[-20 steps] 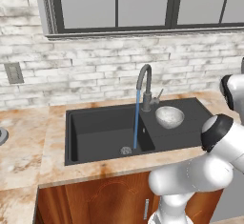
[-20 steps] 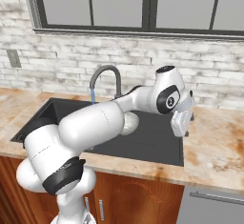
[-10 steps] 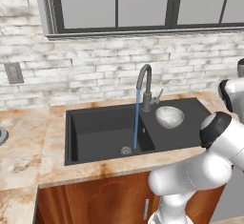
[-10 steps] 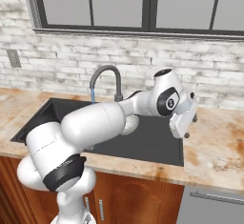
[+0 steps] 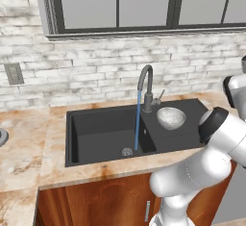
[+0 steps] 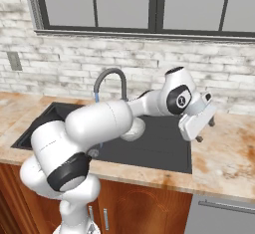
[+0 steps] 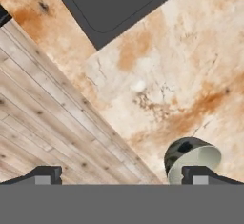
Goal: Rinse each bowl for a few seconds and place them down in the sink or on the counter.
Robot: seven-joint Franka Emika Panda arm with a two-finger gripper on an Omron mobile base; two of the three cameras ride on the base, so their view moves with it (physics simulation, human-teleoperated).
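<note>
A pale bowl [image 5: 170,118] with a speckled inside sits in the flat side section of the black sink [image 5: 96,129]. In the right base view my arm hides part of this bowl [image 6: 133,129]. My gripper [image 6: 205,131] hangs open over the marbled counter [image 6: 224,158] just right of the sink [image 6: 149,151]. In the hand view a second bowl [image 7: 193,160] with a dark mottled outside lies on the counter [image 7: 181,75], close to the right fingertip [image 7: 205,174]. Nothing sits between the fingers of the gripper [image 7: 125,175].
Water runs in a blue stream from the grey gooseneck tap [image 5: 145,83] into the deep basin. A brick wall and a window stand behind the sink. The counter's front edge and the wooden floor [image 7: 43,123] lie left of the gripper in the hand view.
My gripper has drifted a little to the right, away from the sink and farther over the counter. It stays open. The bowl in the sink has not moved.
</note>
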